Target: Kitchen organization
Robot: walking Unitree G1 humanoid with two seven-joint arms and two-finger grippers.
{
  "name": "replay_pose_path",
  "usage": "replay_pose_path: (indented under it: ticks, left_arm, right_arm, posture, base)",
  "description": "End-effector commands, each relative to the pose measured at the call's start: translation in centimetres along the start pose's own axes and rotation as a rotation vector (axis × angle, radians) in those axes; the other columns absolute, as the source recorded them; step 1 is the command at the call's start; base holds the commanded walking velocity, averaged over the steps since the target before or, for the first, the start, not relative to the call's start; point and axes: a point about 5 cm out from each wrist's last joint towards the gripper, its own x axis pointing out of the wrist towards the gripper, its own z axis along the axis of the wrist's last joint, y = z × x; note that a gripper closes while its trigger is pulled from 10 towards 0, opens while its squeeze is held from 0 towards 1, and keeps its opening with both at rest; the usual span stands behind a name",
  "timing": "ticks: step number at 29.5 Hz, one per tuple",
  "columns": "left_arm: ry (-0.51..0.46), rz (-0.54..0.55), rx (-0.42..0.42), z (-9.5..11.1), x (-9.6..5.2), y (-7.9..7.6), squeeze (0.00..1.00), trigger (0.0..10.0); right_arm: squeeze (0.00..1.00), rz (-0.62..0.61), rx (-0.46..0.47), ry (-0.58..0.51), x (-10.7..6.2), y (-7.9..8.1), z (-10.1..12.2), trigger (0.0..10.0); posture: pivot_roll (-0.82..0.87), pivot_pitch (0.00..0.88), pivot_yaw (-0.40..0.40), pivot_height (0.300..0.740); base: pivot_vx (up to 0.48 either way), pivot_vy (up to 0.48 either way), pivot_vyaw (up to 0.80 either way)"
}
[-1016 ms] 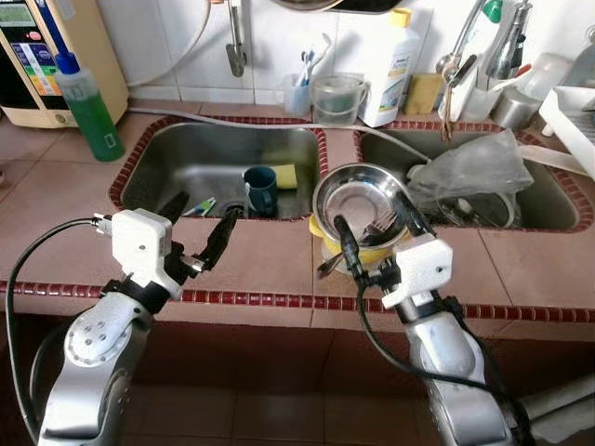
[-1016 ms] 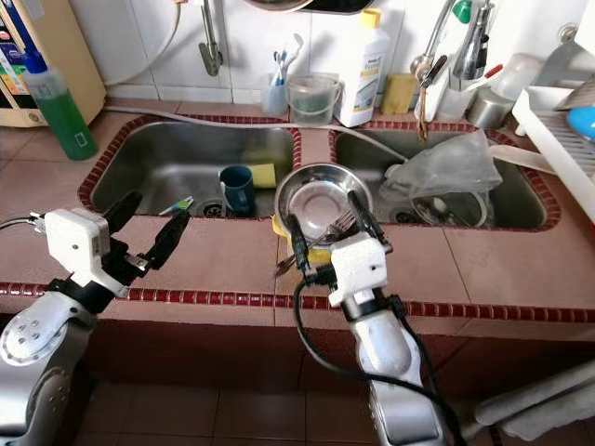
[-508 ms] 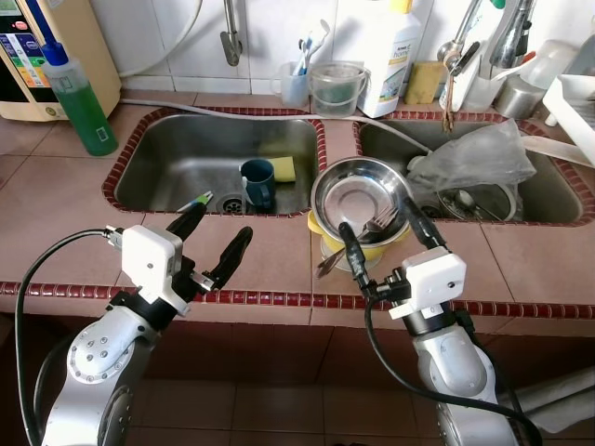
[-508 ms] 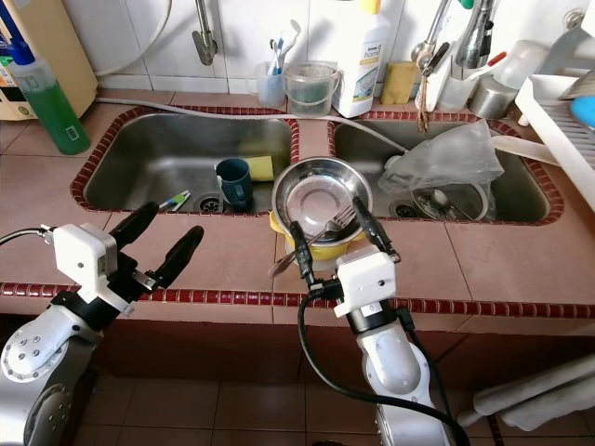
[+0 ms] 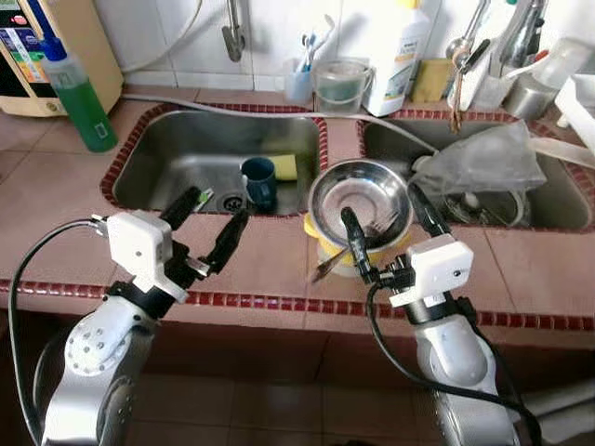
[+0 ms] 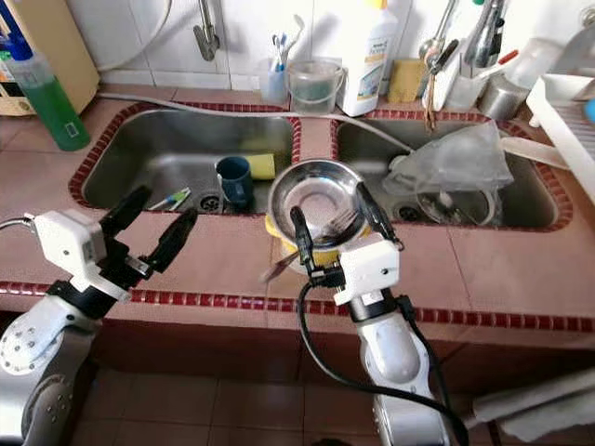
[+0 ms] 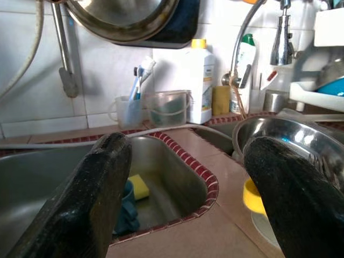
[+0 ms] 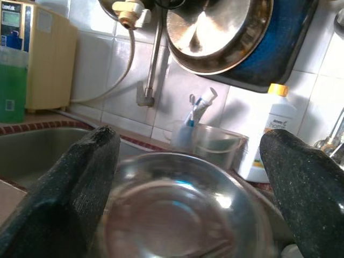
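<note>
A steel bowl (image 5: 360, 195) is sat on top of a yellow bowl (image 5: 327, 253), right on the tiled strip between the two sinks, tilted a bit so its open side is turned up and toward the robot. A fork (image 5: 379, 226) is lying inside it, and a blurry utensil handle (image 5: 325, 264) is poking out low at the front, long axis running from the bowl down toward the counter edge on the robot's left. The right gripper (image 5: 381, 216) is held just in front of the bowl with both black fingers spread wide on either side of the rim, nothing grasped. The left gripper (image 5: 210, 224) is hung over the tiled counter (image 5: 56, 200) by the left sink (image 5: 167, 153), fingers parted too and empty. In that sink a dark blue cup (image 5: 259, 182) is stood upright next to a yellow sponge (image 5: 284, 167). A crumpled plastic bag (image 5: 483, 163) is draped over stuff in the right sink. Along the white tiled wall a green bottle (image 5: 79, 93), a toothbrush cup (image 5: 299, 84), a clear tub (image 5: 338, 86) and a white bottle (image 5: 397, 56) are lined up. A big pan (image 8: 223, 29) is hung on the wall above.
</note>
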Motion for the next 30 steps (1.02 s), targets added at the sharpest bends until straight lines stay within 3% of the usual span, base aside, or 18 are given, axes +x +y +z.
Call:
replay_pose_path:
  ticks: [1,8,17,23,30]
  left_arm:
    - [-0.015,-0.009,-0.001,0.4,0.2,-0.2,0.00,10.0]
    - [-0.022,-0.007,0.006,0.6,0.3,-0.1,0.00,10.0]
    - [-0.021,0.021,0.003,0.6,0.2,0.3,0.00,10.0]
    - [-0.001,0.020,0.038,0.8,-0.9,1.5,0.00,10.0]
    - [0.055,-0.054,0.046,0.4,-1.7,1.3,0.00,10.0]
  right_arm:
    - [0.00,-0.002,0.004,-0.017,0.1,-0.2,0.5,10.0]
    - [0.00,0.032,0.024,-0.027,-0.1,0.3,0.8,10.0]
    - [0.00,0.092,0.038,-0.022,-0.9,0.7,0.9,10.0]
    - [0.00,0.170,0.057,0.014,-2.5,0.9,1.0,10.0]
    - [0.00,0.223,0.098,0.073,-3.9,1.2,0.5,10.0]
  posture:
    - [-0.06,0.127,0.006,0.740]
    - [-0.06,0.121,0.004,0.740]
    - [-0.06,0.128,0.006,0.740]
    - [-0.06,0.145,0.006,0.740]
    - [-0.06,0.158,0.011,0.740]
  base:
    - [0.000,-0.480,0.00]
    - [0.000,-0.435,0.00]
    - [0.000,0.000,0.00]
    - [0.000,0.000,0.00]
    - [0.000,0.000,0.00]
